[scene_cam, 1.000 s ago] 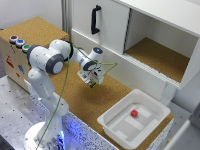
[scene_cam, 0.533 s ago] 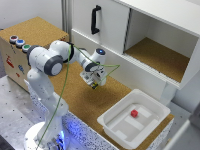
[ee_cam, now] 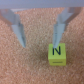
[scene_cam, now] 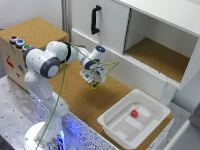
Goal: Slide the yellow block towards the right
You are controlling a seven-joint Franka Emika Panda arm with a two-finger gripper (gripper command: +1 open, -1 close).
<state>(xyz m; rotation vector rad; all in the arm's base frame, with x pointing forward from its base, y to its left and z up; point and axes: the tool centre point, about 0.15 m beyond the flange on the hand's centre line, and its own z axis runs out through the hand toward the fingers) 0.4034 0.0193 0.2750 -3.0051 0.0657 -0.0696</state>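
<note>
Your yellow block (ee_cam: pixel 56 54) sits on the cork-topped counter (scene_cam: pixel 85 102), directly under the gripper (scene_cam: pixel 95 80) and out in front of the white cabinet (scene_cam: pixel 150 35). In the wrist view it shows a black letter N on its upper face and lies just beyond the tip of one finger (ee_cam: pixel 61 31), not squarely between the two, so it appears offset to one side of the gripper's centre; whether that finger touches it, you cannot tell. The jaws stand spread wide and hold nothing. The block is roughly cubic, so no long axis matters; what counts is which finger ends up behind it for the push. The cork looks grainy and level, and likely offers some drag. Toward the exterior view's right the counter runs bare up to the white bin (scene_cam: pixel 116 121) holding the small red cube (scene_cam: pixel 134 113), so you have some room, though the bin's rim limits travel.
</note>
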